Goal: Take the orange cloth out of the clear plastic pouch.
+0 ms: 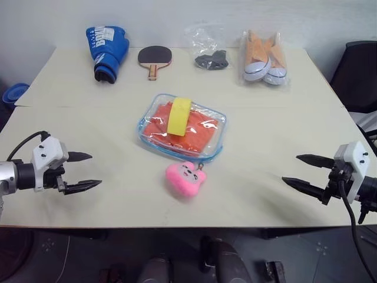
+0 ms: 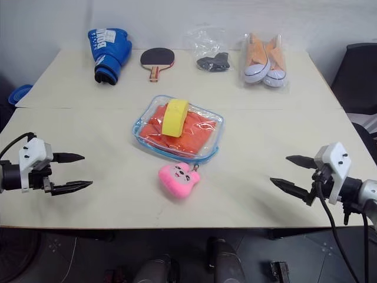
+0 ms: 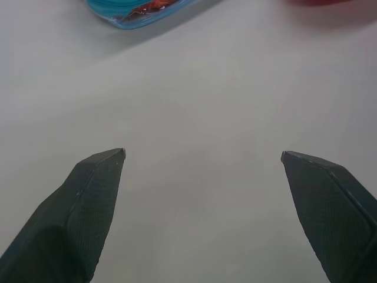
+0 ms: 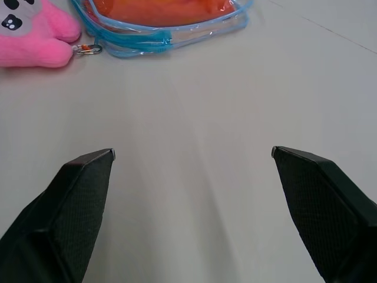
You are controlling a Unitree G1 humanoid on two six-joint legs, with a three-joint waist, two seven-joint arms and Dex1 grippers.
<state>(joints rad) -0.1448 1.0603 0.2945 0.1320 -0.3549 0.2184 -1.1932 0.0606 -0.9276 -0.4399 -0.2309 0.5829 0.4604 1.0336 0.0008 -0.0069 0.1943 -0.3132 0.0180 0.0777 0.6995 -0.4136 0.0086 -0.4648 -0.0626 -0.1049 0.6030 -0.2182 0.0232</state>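
Observation:
The clear plastic pouch (image 1: pixel 177 154) with light-blue trim lies flat at the middle of the table. The orange cloth (image 1: pixel 203 131) is inside it. A yellow sponge (image 1: pixel 179 116) rests on top of the pouch. A pink plush charm (image 1: pixel 185 180) hangs from the pouch's near edge by a small clip. My left gripper (image 1: pixel 96 170) hovers open over bare table, well to the left of the pouch. My right gripper (image 1: pixel 289 168) is open too, well to the right of it. The right wrist view shows the pouch (image 4: pixel 171 42), the cloth (image 4: pixel 159 10) and the charm (image 4: pixel 29 29) ahead of the fingers.
Along the far edge sit a blue boxing glove (image 1: pixel 108 52), a table tennis paddle (image 1: pixel 155 58), a thin clear bag with a dark item (image 1: pixel 211 59) and a bag of orange shoes (image 1: pixel 265 59). A dark chair (image 1: pixel 359 73) stands at the right.

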